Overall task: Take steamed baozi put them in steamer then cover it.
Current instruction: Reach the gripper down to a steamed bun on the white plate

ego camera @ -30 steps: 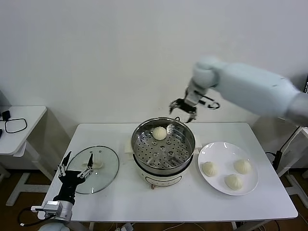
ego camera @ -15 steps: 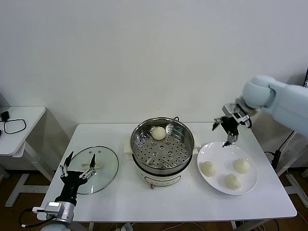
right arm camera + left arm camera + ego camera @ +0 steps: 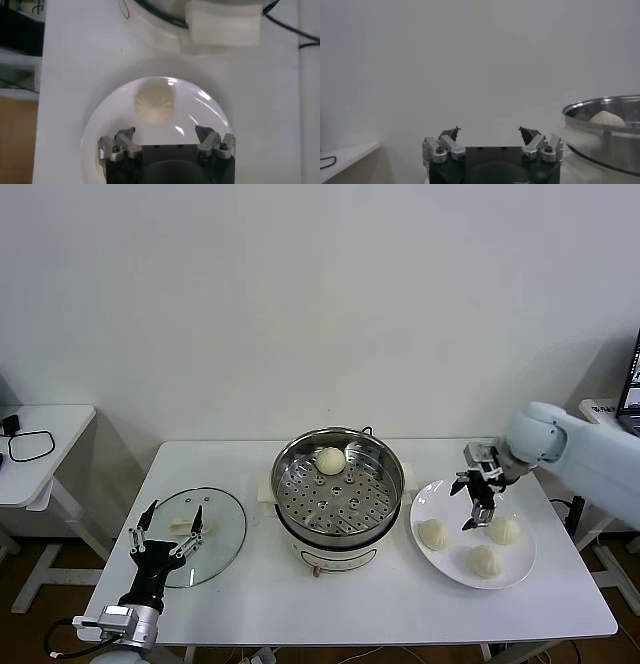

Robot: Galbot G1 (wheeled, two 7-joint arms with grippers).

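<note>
**Right gripper over the plate, jaws apart, nothing held**

Right gripper is down low above the far side of the white plate, fingers spread and empty. A second ago it was up behind the steamer's back rim; half a second ago it was above the plate's far edge. Now it hangs lower, between two of the buns. Its wrist view looks straight down on the plate with one pleated baozi just ahead of the fingertips, not touching.

Baozi count unchanged: one sits on the perforated floor of the steamer, toward the back; three are on the plate, near-left, right, front.

Left gripper is parked at the front-left table corner, fingers pointing level toward the back wall and spread, empty. It has barely shifted. Its wrist view shows the steamer rim with a bun top above it.

Glass lid lies flat on the table left of the steamer, just behind the left gripper. Steamer is uncovered. A side table with a black cable stands far left, well apart.
</note>
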